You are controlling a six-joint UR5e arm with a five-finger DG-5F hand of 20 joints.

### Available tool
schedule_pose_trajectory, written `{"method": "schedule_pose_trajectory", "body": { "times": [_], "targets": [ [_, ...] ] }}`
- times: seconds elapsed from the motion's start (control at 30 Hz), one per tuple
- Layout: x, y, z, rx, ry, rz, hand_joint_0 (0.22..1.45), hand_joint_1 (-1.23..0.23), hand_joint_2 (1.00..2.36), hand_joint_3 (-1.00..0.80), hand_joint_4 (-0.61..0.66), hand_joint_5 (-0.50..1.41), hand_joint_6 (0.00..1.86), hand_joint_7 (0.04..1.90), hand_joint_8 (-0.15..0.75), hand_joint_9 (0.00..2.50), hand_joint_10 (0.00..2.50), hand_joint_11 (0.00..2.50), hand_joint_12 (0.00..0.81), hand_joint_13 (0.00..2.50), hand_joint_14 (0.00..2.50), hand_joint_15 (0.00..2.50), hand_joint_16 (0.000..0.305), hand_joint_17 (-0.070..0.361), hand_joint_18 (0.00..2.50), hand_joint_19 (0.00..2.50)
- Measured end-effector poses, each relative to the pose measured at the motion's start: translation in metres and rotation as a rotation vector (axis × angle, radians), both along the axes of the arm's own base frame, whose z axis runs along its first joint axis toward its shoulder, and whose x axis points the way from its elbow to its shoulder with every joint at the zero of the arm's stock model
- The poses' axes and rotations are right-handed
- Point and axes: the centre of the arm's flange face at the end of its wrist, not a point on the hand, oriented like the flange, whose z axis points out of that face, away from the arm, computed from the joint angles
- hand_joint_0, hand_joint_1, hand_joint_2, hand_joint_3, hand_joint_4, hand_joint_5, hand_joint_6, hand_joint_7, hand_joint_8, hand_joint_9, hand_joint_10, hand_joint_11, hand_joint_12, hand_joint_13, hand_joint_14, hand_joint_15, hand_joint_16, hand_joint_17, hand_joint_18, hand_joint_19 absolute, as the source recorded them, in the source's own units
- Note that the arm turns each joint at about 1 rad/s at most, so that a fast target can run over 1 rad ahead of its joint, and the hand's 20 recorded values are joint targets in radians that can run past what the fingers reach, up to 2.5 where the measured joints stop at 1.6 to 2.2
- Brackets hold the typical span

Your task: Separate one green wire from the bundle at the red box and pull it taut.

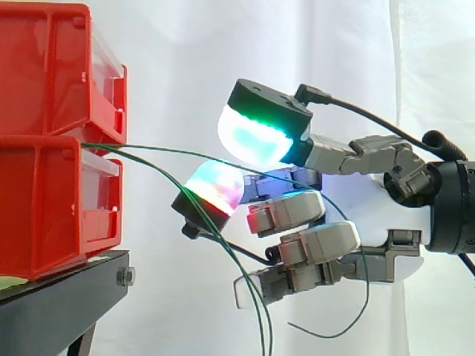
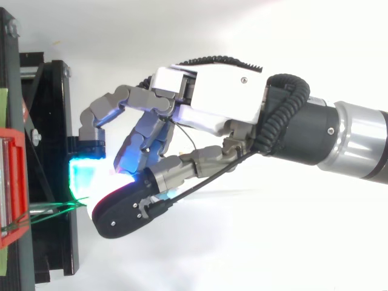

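Several thin green wires (image 1: 141, 159) come out between the two stacked red bins (image 1: 44, 200) at the left. One green wire (image 1: 163, 150) runs almost level to my hand (image 1: 404, 222). It passes between an upper pad glowing cyan-green (image 1: 256, 137) and a lower pad glowing red (image 1: 217, 187), which close on it. Behind those pads it loops down, and its loose end hangs under the hand. The other wires droop away below the lower pad. From above, the hand (image 2: 218, 100) reaches left and the green wire (image 2: 54, 210) meets it at the pads.
The red bins stand on a black stand (image 1: 59, 297) at the left, with the bin's edge (image 2: 12, 182) at the top view's left border. A white curtain hangs behind. The arm enters from the right.
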Motion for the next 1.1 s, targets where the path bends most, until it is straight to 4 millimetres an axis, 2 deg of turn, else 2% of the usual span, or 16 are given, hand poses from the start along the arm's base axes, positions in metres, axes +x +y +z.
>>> {"method": "schedule_pose_trajectory", "body": {
  "times": [0.2, 0.3, 0.57, 0.67, 0.97, 1.1],
  "targets": [
    [0.0003, 0.0009, -0.0001, -0.016, 0.000, -0.002, 0.61, -0.78, 1.00, -0.50, 0.17, -0.22, 0.91, 0.98, 0.289, 1.14, 0.53, 1.61, 0.326, 1.55, 0.01, 1.41, 0.049, 0.111, 0.88, 0.46],
    [0.0003, 0.0011, 0.0000, -0.024, 0.002, -0.001, 0.60, -0.76, 1.00, -0.50, 0.16, -0.22, 0.91, 0.97, 0.284, 1.11, 0.74, 1.57, 0.311, 1.59, 0.00, 1.48, 0.050, 0.111, 0.89, 0.47],
    [0.0001, 0.0022, -0.0007, -0.029, 0.006, 0.001, 0.55, -0.74, 1.00, -0.50, 0.18, -0.22, 0.90, 0.95, 0.294, 1.09, 0.94, 1.50, 0.317, 1.61, 0.05, 1.49, 0.051, 0.116, 0.92, 0.47],
    [0.0001, 0.0029, -0.0010, -0.032, 0.007, 0.002, 0.61, -0.68, 1.00, -0.50, 0.16, -0.22, 0.90, 0.97, 0.291, 1.11, 0.91, 1.55, 0.305, 1.62, 0.03, 1.51, 0.050, 0.112, 0.91, 0.48],
    [0.0001, 0.0041, -0.0004, -0.033, 0.007, 0.003, 0.54, -0.58, 1.00, -0.50, 0.18, -0.22, 0.90, 0.95, 0.306, 1.12, 0.93, 1.53, 0.325, 1.61, 0.08, 1.47, 0.052, 0.117, 0.92, 0.48],
    [-0.0001, 0.0006, -0.0004, -0.025, 0.006, 0.000, 0.56, -0.55, 1.00, -0.50, 0.18, -0.22, 0.89, 0.97, 0.297, 1.14, 0.89, 1.54, 0.317, 1.61, 0.06, 1.47, 0.051, 0.116, 0.91, 0.49]
  ]
}}
